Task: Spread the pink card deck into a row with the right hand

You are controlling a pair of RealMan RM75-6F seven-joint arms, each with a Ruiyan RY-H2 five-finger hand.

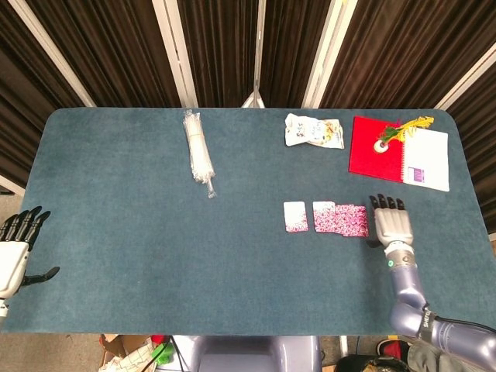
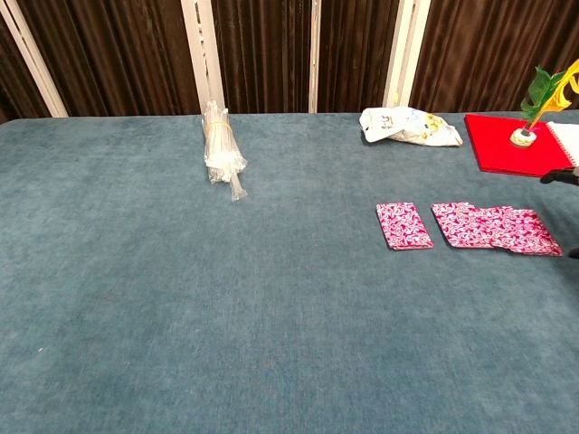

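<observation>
A single pink patterned card (image 1: 295, 217) (image 2: 404, 225) lies face down on the blue table. To its right a short run of overlapping pink cards (image 1: 342, 219) (image 2: 493, 228) lies flat in a row. My right hand (image 1: 393, 224) is just right of that run, fingers stretched out flat and pointing away from me, holding nothing. In the chest view only its dark fingertips (image 2: 563, 176) show at the right edge. My left hand (image 1: 15, 249) hovers off the table's left edge, fingers apart and empty.
A plastic-wrapped white bundle (image 1: 198, 153) lies at the back left of centre. A snack bag (image 1: 312, 131) and a red notebook (image 1: 397, 152) with a yellow-green ornament (image 1: 404, 129) lie at the back right, beyond the cards.
</observation>
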